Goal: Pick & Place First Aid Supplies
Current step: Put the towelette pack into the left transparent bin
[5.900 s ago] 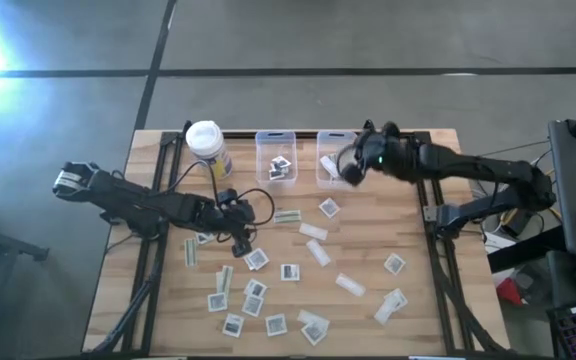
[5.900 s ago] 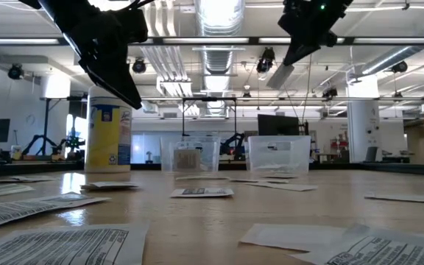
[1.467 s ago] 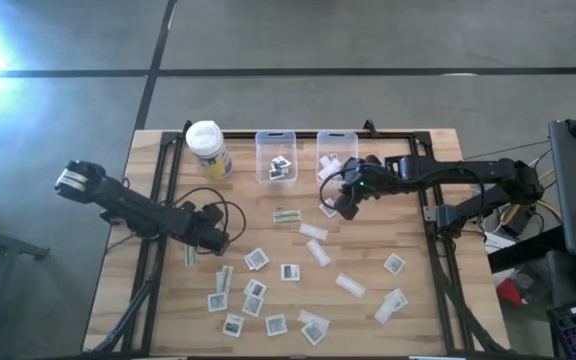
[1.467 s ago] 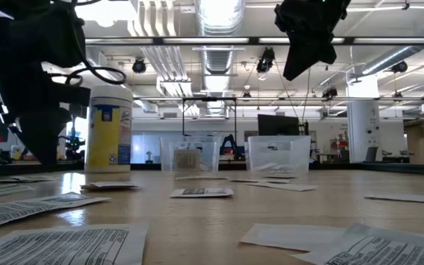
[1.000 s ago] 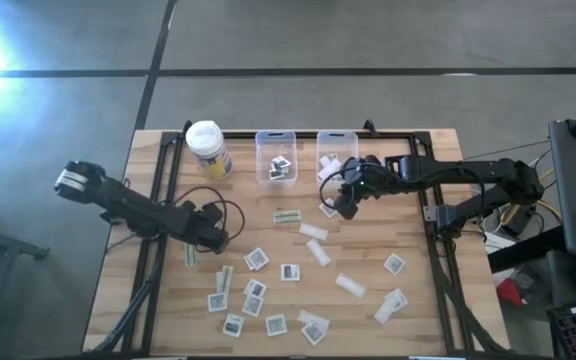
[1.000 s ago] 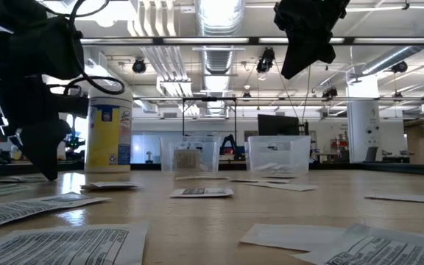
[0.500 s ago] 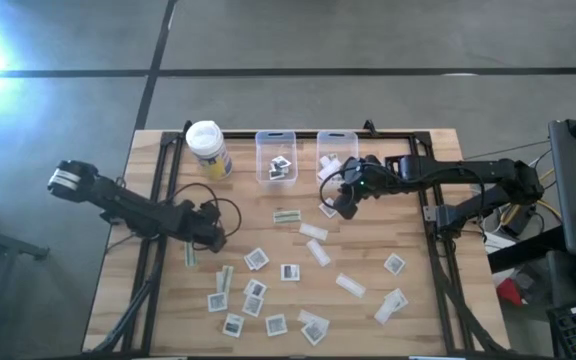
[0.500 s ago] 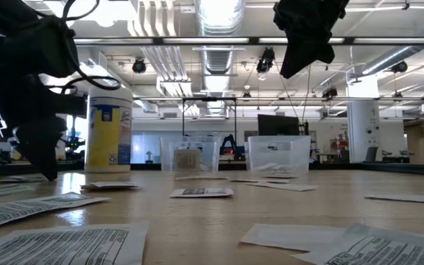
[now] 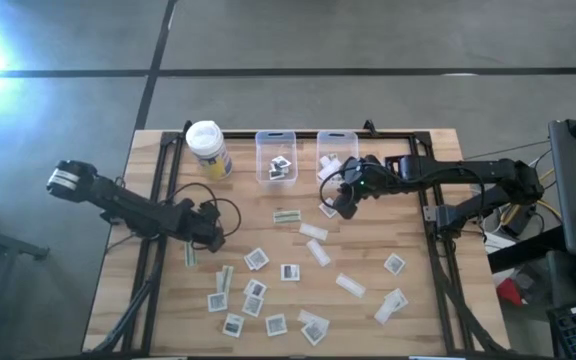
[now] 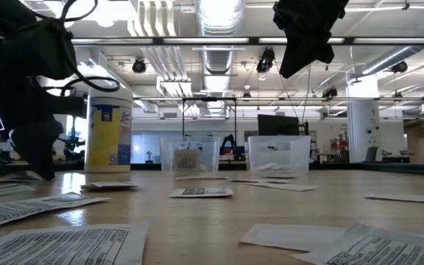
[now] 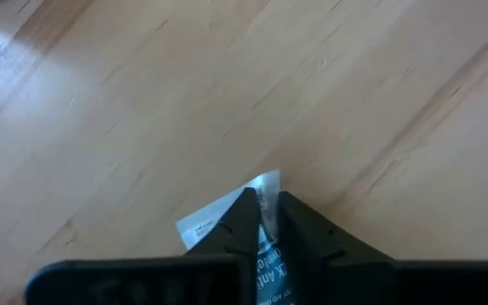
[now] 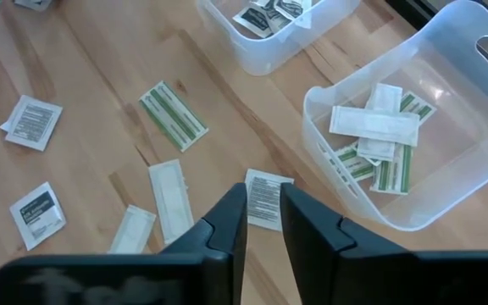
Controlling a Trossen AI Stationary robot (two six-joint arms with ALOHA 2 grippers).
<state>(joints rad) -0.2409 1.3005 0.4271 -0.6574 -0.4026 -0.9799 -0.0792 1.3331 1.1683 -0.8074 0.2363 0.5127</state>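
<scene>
Many small white packets and narrow strips [image 9: 290,272] lie flat and scattered on the wooden table. My left gripper [image 9: 212,238] is down at the table's left middle, shut on a white printed packet [image 11: 219,222], which the gripper hides in the high view. My right gripper [image 9: 340,207] hangs high above the table in front of the right clear bin [image 9: 334,155]. A narrow gap shows between its fingers [image 12: 263,196], with nothing in it. A square packet [image 12: 267,203] lies on the wood below them. My left gripper pinches the white packet between its two fingers, at an edge or corner [image 11: 268,185] that sticks out just past the fingertips. The fingers come steeply from above. The packet's other part [image 11: 203,227] shows beside one finger, close to the wood; whether it is lifted I cannot tell.
Two clear bins stand at the far edge: the left one [image 9: 276,158] holds square packets, the right one holds strips [image 12: 378,127]. A yellow container with a white lid [image 9: 208,148] stands to their left. Black frame rails run along the table's left and right sides.
My left arm has moved toward the table's left edge, its gripper coming down to the table. The right arm has moved from above the right bin to in front of it, and a little lower.
</scene>
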